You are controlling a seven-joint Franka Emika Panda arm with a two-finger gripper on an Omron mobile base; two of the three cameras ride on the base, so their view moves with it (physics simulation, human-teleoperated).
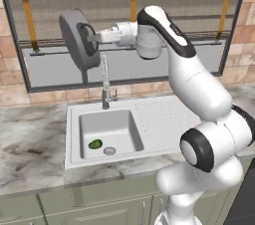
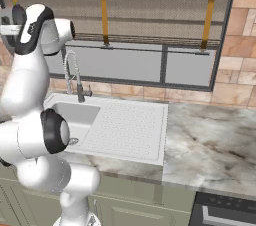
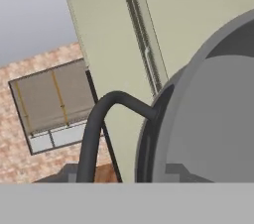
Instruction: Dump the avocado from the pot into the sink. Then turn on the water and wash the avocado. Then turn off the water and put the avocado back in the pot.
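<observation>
- The pot (image 1: 77, 40) is a round, shallow vessel of matte grey metal with a darker rim; it hangs in the air above the sink's left side, tipped onto its edge so its side wall faces the left base camera; a dark looped handle (image 1: 89, 40) curves off its right side.
- The gripper (image 1: 95, 37) is closed on that handle, at the end of a smooth white arm with dark joint bands; in the hand view the handle (image 3: 101, 129) is a bent dark tube meeting the pot's (image 3: 208, 119) grey curved wall.
- The avocado (image 1: 95, 144) is a small, glossy, dark green oval lying on the floor of the sink (image 1: 74, 119), near the front left, just beside the round metal drain (image 1: 109, 151) and apart from it.
- The sink is a light grey rectangle with rounded corners; its drainboard (image 1: 159, 117) to the right is stippled with rows of fine dots.
- A slim faucet (image 1: 105, 82) with a coiled, spring-like neck stands behind the basin; in the right base view the faucet (image 2: 72, 77) arches forward.
- The counter (image 2: 215, 140) is veined grey-brown marble; brick-like tan tiles (image 2: 240, 50) frame a window with a woven blind.
</observation>
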